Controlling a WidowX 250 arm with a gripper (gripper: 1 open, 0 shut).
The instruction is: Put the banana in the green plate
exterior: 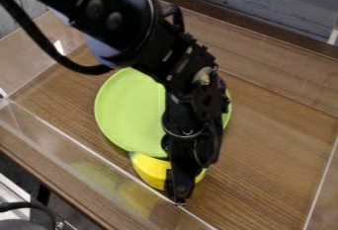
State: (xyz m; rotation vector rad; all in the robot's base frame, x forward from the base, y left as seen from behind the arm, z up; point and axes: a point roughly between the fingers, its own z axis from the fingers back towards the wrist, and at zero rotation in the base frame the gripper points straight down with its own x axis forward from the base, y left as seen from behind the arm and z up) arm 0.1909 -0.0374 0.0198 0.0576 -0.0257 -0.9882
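Observation:
The green plate (129,106) lies flat on the wooden table, its right part hidden behind the black arm. The banana (150,168), a chunky yellow piece, sits just off the plate's near rim on the table. My gripper (183,189) reaches down over the banana's right end, with its fingers low against the table. The arm covers part of the banana, and the jaws look shut, but I cannot make out whether they hold the banana.
A clear plastic wall (79,170) runs along the near and left sides of the wooden table (271,125). A blue object (109,48) shows behind the arm at the upper left.

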